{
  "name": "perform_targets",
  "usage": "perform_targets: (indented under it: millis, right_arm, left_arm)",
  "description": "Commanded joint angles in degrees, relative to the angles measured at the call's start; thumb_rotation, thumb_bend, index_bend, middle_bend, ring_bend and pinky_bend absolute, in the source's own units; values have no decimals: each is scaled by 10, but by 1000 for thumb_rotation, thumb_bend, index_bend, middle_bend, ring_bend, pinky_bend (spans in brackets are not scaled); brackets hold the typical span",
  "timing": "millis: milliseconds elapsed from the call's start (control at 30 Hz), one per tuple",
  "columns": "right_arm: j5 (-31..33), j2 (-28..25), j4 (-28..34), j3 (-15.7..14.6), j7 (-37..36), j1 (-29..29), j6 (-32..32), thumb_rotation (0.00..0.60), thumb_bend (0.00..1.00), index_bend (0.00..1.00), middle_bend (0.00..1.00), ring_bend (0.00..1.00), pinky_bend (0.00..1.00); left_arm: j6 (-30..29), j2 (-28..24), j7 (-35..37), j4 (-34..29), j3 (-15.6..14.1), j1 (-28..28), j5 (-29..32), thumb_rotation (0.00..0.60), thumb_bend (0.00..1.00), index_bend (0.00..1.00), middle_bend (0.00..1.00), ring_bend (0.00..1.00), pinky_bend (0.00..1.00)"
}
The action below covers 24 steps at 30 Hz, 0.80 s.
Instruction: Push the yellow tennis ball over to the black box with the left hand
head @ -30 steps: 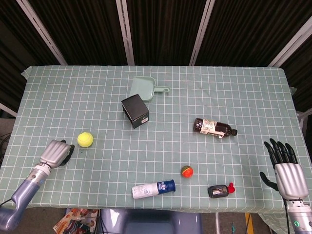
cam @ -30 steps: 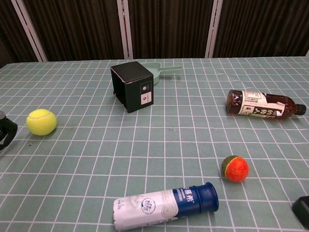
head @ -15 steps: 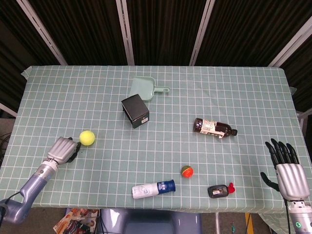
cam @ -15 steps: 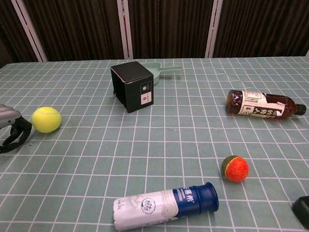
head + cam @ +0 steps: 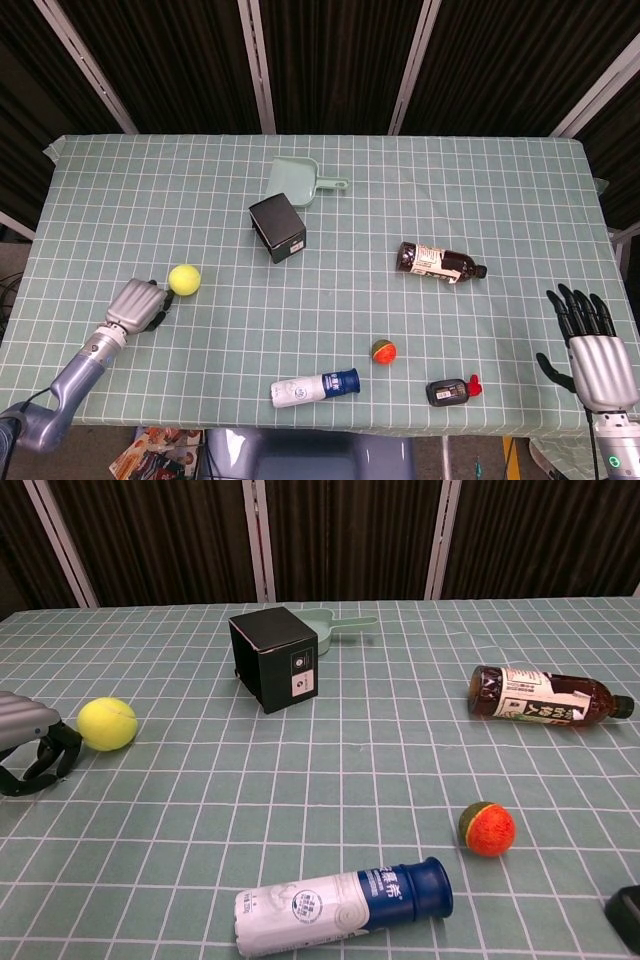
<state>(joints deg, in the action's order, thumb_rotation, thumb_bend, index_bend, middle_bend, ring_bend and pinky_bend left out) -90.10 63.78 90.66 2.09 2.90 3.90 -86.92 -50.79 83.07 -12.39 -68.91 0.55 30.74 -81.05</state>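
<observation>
Yellow tennis ball (image 5: 184, 279) lies on the checked green tablecloth (image 5: 330, 330) toward the near left of the table, well apart from the black box (image 5: 277, 228), which stands further back and to the right. In the chest view the ball (image 5: 107, 724) sits just right of the left hand (image 5: 30, 748), whose dark fingers (image 5: 55, 757) are curled inward with nothing in them; the fingertips are at or almost at the ball, and contact cannot be made out for certain. From the head view the left hand (image 5: 138, 305) lies low on the cloth just left of and nearer than the ball.

At the near right corner, the right hand (image 5: 590, 345) holds nothing, its black fingers (image 5: 578, 308) spread and pointing toward the far side of the table.

Behind the box, a pale green dustpan (image 5: 296, 181) lies with its handle to the right. A brown bottle (image 5: 440, 262) lies on its side right of centre. Nearer, an orange and green ball (image 5: 383, 351) rests by itself, a white bottle with a blue cap (image 5: 314, 388) lies on its side at the near edge, and a small black object with a red piece (image 5: 452, 391) sits to its right.
</observation>
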Motion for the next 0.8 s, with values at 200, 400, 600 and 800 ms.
perform_targets:
  millis: [200, 400, 600, 800]
  right_arm:
    - [0, 0, -1, 0, -1, 0, 0, 600, 297, 0, 0, 0, 0]
    - [1, 1, -1, 0, 0, 0, 1, 600, 296, 0, 0, 0, 0]
    - [2, 1, -3, 1, 0, -1, 0, 600, 296, 0, 0, 0, 0]
    - [2, 2, -3, 2, 2, 0, 1, 600, 296, 0, 0, 0, 0]
  left_arm:
    - [3, 6, -1, 5, 3, 8, 6, 600, 410, 480, 630, 409, 621]
    - [3, 9, 0, 8, 3, 14, 7, 600, 406, 471, 629, 409, 621]
    - [2, 9, 0, 12, 3, 16, 11, 600, 406, 467, 629, 409, 621]
    - [0, -1, -8, 0, -5, 12, 13, 600, 406, 516, 665, 429, 641]
